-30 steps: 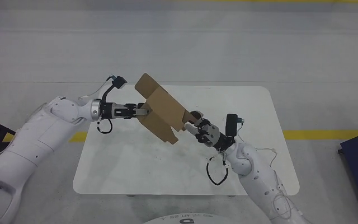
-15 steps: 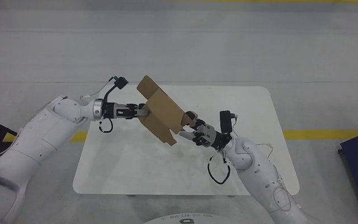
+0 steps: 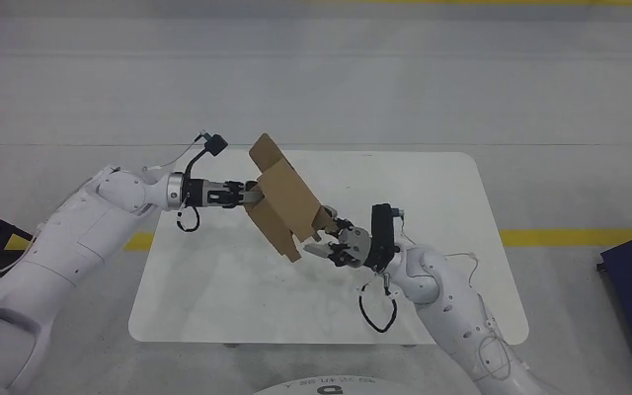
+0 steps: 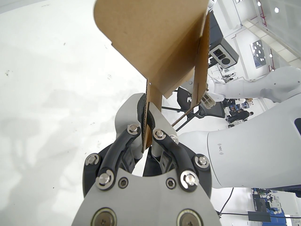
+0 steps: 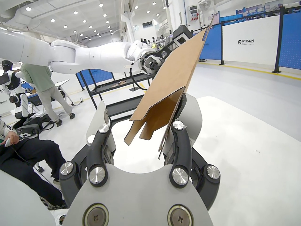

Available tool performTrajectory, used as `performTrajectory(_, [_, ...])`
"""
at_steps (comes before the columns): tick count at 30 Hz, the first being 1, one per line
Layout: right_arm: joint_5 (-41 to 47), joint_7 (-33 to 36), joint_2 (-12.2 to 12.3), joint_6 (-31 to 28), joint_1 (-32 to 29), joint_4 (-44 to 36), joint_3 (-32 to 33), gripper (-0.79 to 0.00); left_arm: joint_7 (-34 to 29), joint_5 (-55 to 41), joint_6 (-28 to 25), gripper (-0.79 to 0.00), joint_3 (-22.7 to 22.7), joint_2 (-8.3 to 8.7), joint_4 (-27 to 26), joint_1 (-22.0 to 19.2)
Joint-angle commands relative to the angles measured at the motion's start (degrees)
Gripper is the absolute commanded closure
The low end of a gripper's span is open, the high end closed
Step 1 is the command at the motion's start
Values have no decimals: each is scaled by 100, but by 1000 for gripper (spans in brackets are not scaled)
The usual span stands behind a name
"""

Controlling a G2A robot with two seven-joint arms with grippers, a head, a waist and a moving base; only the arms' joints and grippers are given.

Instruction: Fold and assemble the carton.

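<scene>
Item 1: carton (image 3: 284, 196), brown, partly folded, is hanging tilted above the white table (image 3: 444, 247). Left gripper (image 3: 253, 196) is clamping its edge at 9 o'clock. Right gripper (image 3: 323, 240), at 4 o'clock, is standing with fingers apart around the carton's lower corner, 1 finger touching.
</scene>
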Motion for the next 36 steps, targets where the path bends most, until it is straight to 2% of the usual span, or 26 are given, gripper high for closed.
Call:
performTrajectory(1, [531, -27, -19, 329, 96, 122, 67, -742, 71, 120, -70, 0, -48, -2, 5, -3])
performTrajectory(7, [1442, 436, -45, 997, 498, 375, 189, -785, 339, 695, -338, 0, -224, 40, -30, 7])
performTrajectory(11, [1746, 291, -94, 1739, 616, 426, 248, -785, 599, 1375, -577, 0, -382, 77, -176, 38])
performTrajectory(15, [2479, 301, -178, 2221, 797, 499, 134, -748, 967, 2125, -506, 0, -530, 104, -464, 143])
performTrajectory(16, [2689, 381, -197, 2249, 853, 528, 89, -767, 1065, 2247, -450, 0, -553, 108, -548, 197])
performTrajectory(18, [2914, 581, -228, 2307, 973, 628, -16, -748, 1157, 2468, -312, 0, -584, 111, -711, 262])
performTrajectory(21, [2909, 694, -285, 2418, 1147, 768, -229, -785, 1262, 2720, -146, 0, -637, 103, -892, 297])
performTrajectory(26, [3088, 837, -353, 2366, 1335, 969, -414, -785, 1293, 2906, -13, 0, -717, 83, -1112, 303])
performTrajectory(32, [3375, 1112, -357, 2038, 1315, 1005, -379, -785, 1292, 2985, 81, 0, -801, 60, -1203, 325])
performTrajectory(36, [3479, 1304, -336, 1842, 1178, 876, -322, -785, 1395, 2938, 357, 0, -835, 16, -1162, 345])
